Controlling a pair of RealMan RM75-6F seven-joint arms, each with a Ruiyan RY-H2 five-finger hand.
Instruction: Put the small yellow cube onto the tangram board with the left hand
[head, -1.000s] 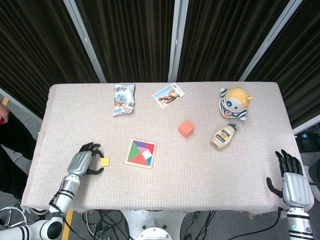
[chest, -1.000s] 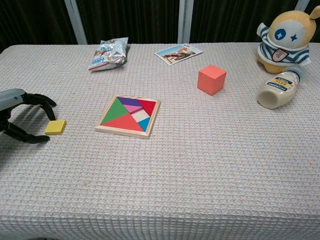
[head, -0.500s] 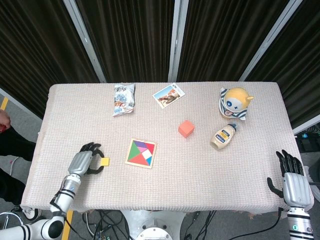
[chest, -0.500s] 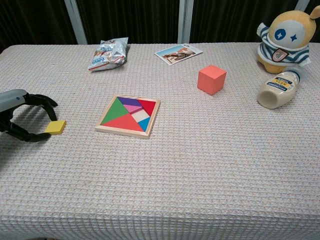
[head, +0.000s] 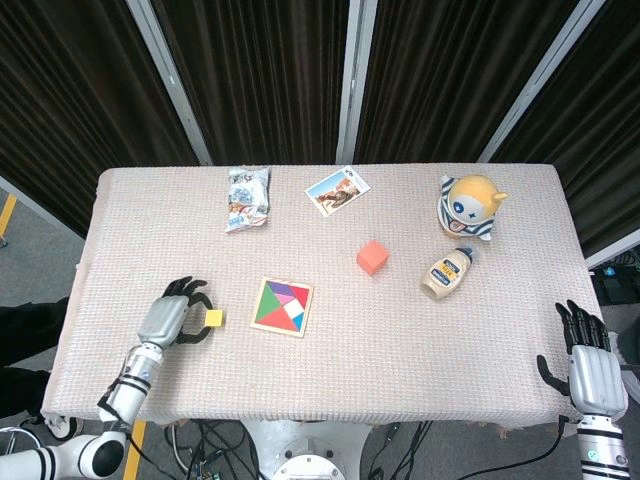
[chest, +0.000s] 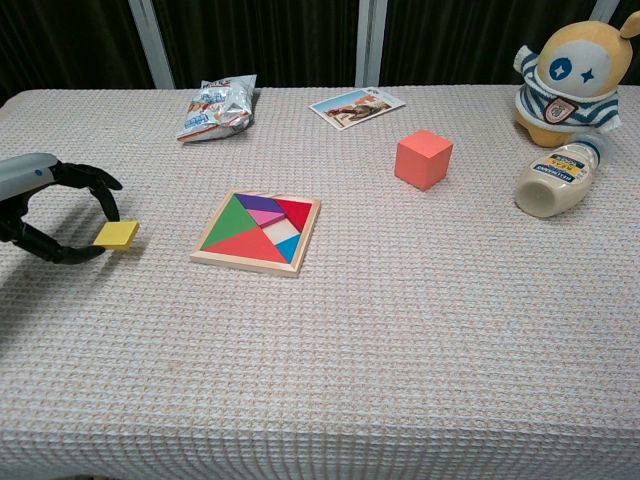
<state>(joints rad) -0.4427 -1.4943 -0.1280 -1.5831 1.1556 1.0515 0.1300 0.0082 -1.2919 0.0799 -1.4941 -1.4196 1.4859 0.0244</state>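
The small yellow cube (head: 213, 318) (chest: 117, 235) is pinched between the fingertips of my left hand (head: 171, 320) (chest: 45, 210) near the table's front left, just off the cloth. The tangram board (head: 283, 306) (chest: 258, 232), a wooden square with coloured pieces, lies flat a short way to the cube's right. My right hand (head: 588, 368) hangs over the table's front right corner with its fingers apart and nothing in it; the chest view does not show it.
A red cube (head: 372, 257) (chest: 423, 159), a mayonnaise bottle (head: 446, 274) (chest: 556, 180) on its side and a yellow plush toy (head: 468, 205) (chest: 573, 72) stand on the right. A snack bag (head: 247, 198) (chest: 217, 108) and a photo card (head: 337, 190) (chest: 357, 105) lie at the back.
My left hand has closed its fingers on the yellow cube and carried it slightly up and right, toward the board. The right hand has barely moved.
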